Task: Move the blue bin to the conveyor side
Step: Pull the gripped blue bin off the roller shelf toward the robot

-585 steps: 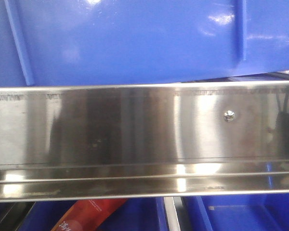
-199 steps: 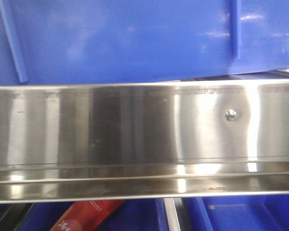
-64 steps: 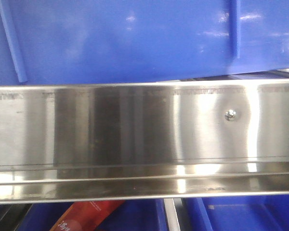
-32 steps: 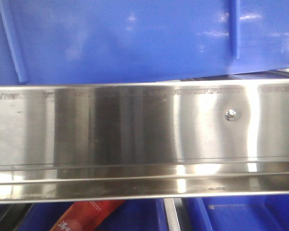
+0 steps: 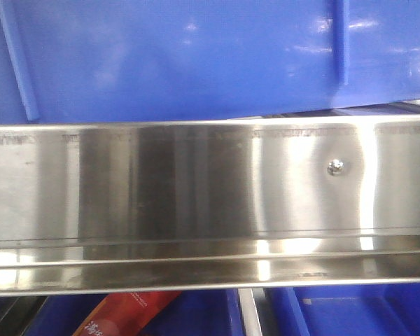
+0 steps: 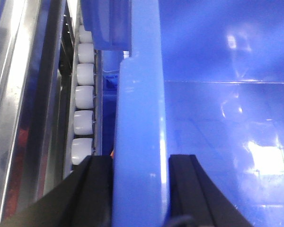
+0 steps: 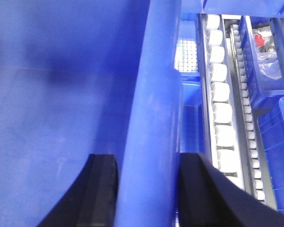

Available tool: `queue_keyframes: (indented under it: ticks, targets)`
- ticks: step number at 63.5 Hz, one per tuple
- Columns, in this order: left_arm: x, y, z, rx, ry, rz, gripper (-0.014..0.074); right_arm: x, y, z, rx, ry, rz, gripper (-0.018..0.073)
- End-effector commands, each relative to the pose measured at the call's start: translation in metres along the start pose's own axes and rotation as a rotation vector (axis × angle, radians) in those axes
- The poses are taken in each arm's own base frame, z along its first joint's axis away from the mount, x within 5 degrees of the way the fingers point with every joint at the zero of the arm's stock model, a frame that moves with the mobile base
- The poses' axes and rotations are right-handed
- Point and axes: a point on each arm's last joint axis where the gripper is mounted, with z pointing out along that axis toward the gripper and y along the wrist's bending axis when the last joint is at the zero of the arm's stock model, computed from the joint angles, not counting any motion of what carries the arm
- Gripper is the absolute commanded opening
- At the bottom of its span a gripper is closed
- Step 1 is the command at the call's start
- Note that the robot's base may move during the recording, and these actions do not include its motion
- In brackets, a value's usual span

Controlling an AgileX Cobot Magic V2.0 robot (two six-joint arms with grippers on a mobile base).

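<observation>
While both grippers pinch it, the bin [image 5: 182, 56] fills the top of the front view, just behind the steel rail [image 5: 196, 189], and you can count two vertical ribs on its glossy wall. Your left gripper [image 6: 139, 189] is clamped on the bin's thick rim, one black finger [image 6: 97, 189] outside and the other inside. Your right gripper [image 7: 149, 189] grasps a rim the same way.

You can read almost nothing. The red packet [image 5: 129, 313] under the rail carries pale characters, cut off and too small to make out, and a faint stamped line along the rail's top edge is illegible.

Count one screw [image 5: 334, 166] in the rail and two small bins [image 5: 350, 311] below it. Beside the rim, the left wrist view shows six white rollers [image 6: 84, 96] in a row. The right wrist view shows two rows, one of large rollers [image 7: 220, 92] and one of small rollers [image 7: 247, 118].
</observation>
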Motion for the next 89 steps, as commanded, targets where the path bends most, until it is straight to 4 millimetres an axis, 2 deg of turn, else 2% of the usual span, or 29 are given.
queue_keyframes:
  ticks: [1, 53, 63, 74, 89]
  targets:
    - [0.001, -0.002, 0.0, 0.003, 0.019, 0.005, -0.0015, 0.001, 0.0, -0.001, -0.007, 0.001, -0.01, -0.0076]
    - [0.001, -0.002, -0.002, 0.001, 0.017, 0.007, -0.0006, 0.001, 0.0, -0.002, -0.008, -0.001, -0.009, -0.0077]
    - [-0.006, -0.003, -0.019, 0.005, -0.006, 0.009, -0.0009, 0.002, 0.0, -0.011, -0.01, -0.022, 0.004, -0.0078]
    - [-0.017, -0.006, -0.051, 0.012, -0.08, 0.016, -0.0017, 0.003, -0.001, -0.024, -0.013, -0.05, 0.01, -0.0078]
    - [-0.014, -0.007, -0.09, 0.021, -0.154, 0.018, -0.0017, 0.003, -0.002, -0.042, -0.021, -0.126, 0.012, -0.0078]
